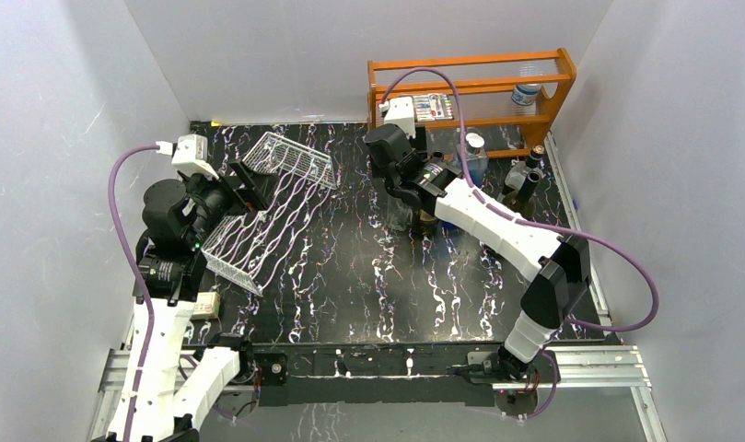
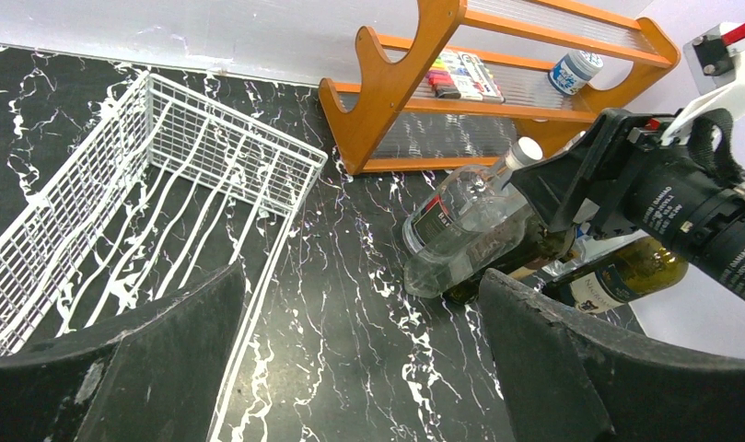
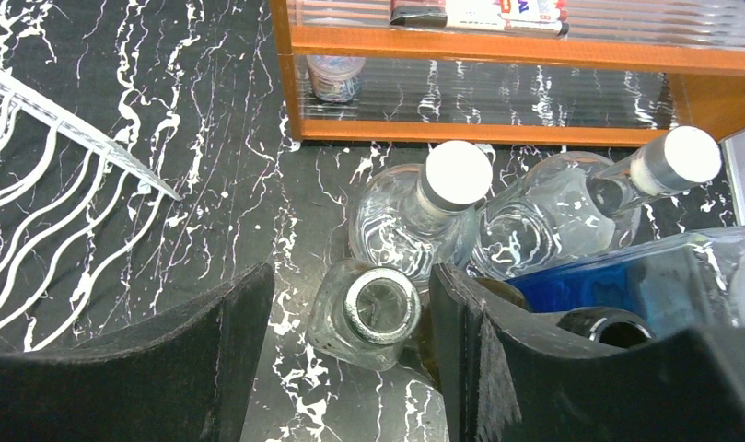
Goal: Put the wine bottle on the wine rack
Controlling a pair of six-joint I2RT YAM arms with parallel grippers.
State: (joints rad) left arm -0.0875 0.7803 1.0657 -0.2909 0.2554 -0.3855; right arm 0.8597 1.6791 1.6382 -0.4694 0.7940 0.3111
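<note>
Half-open and holding nothing, the right end effector (image 3: pixel 350 285) straddles a clear uncapped bottle (image 3: pixel 378 308) in front of the orange shelf (image 1: pixel 470 69), with the dark wine bottle (image 2: pixel 640 267) just outside its jaws, so closing risks seizing the wrong one or knocking the wine bottle over; the left end effector (image 2: pixel 364 276) gapes wide and empty.

Not much legible here, tbh. White print on the right arm's black wrist housing (image 2: pixel 674 208), too small to make out. Lettering on the dark label of the clear bottle (image 2: pixel 435 224) and the pale label of the green wine bottle (image 2: pixel 597 290), unreadable. Red and black print on the marker pack (image 2: pixel 465 74) on the orange shelf (image 2: pixel 396 69), blurred in both wrist views. Blue-and-white label on the little jar (image 2: pixel 571 69), same story.
</note>
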